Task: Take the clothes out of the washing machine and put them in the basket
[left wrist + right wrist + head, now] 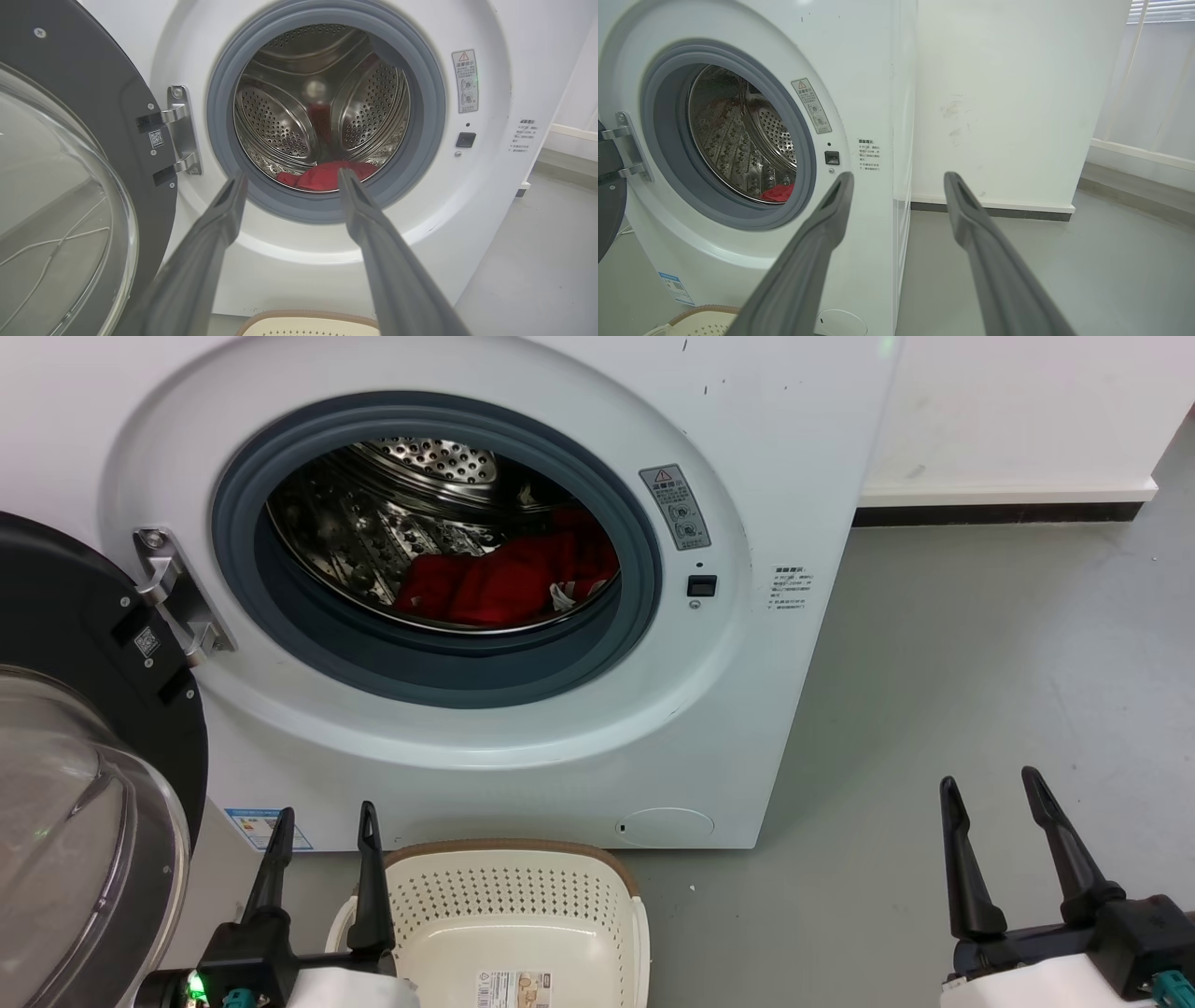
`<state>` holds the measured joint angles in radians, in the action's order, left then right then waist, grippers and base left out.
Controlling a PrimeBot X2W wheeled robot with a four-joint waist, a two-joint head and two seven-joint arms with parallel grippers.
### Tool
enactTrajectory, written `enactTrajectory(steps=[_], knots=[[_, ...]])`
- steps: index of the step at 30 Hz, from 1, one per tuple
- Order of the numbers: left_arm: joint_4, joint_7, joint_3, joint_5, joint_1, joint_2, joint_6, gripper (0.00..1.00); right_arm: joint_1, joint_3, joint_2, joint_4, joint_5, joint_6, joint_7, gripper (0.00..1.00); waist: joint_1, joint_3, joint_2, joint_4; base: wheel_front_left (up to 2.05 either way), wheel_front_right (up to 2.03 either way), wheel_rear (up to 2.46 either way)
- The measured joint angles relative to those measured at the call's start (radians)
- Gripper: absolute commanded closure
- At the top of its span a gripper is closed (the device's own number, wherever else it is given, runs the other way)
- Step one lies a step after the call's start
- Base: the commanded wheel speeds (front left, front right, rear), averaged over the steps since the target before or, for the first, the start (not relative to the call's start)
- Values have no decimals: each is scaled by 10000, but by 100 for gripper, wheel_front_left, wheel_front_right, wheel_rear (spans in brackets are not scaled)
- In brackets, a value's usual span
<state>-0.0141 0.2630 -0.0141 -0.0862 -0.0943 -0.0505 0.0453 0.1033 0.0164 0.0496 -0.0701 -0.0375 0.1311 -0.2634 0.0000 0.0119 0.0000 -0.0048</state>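
Pickup not begun: left hand (326, 809) & right hand (990, 777) empty, fingers apart, before washing machine (523, 756); next, reach inside for clothes (509, 583).

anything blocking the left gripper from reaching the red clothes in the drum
Nothing visible does: the door is swung open to the left, and the clothes lie in plain sight low in the drum beyond the open left gripper.

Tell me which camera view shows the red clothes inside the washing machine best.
The head view: it looks down into the drum, showing the clothes as a broad red heap with white bits. The left wrist view catches a low red strip of them; the right wrist view, a small red corner.
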Motion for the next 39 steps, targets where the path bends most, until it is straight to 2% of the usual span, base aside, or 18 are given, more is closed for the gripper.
enactTrajectory(steps=[4, 7, 11, 14, 23, 32, 39], knots=[[359, 0, 111, -92, 278, -2, -121, 0, -85, -92, 0, -19, 2, 0, 0, 0, 0, 127, 0, -94, 0, 0, 0], [802, 0, 207, -192, 763, 4, -447, 0, -204, -107, 0, -96, 8, 0, 0, 0, 0, 312, 0, -196, 0, 0, 0], [1526, 2, 456, 2, 1941, -13, -899, 0, -570, -215, 4, -211, 29, 0, 0, 0, 0, 799, 0, -340, 0, 0, 0], [2176, 2, 658, 151, 2964, -219, -1076, 0, -1000, -290, 4, -313, 13, 0, 0, 0, 0, 1306, 0, -519, 0, 0, 0], [4050, 2, 930, 570, 6747, -1398, -1354, 0, -2339, -280, 15, -817, -355, 0, 0, 0, 2, 3374, 0, -1219, 0, 0, 0], [6573, -4, 817, 838, 10370, -2644, -1507, 0, -3405, -157, 15, -1317, -978, 0, 0, 0, 2, 5545, 0, -2031, 0, 0, 0], [8019, -890, 474, 1193, 13177, -3613, -1509, 0, -3775, -98, 15, -1707, -1488, 0, 0, 0, 2, 6925, 0, -2684, 0, 0, 0]])
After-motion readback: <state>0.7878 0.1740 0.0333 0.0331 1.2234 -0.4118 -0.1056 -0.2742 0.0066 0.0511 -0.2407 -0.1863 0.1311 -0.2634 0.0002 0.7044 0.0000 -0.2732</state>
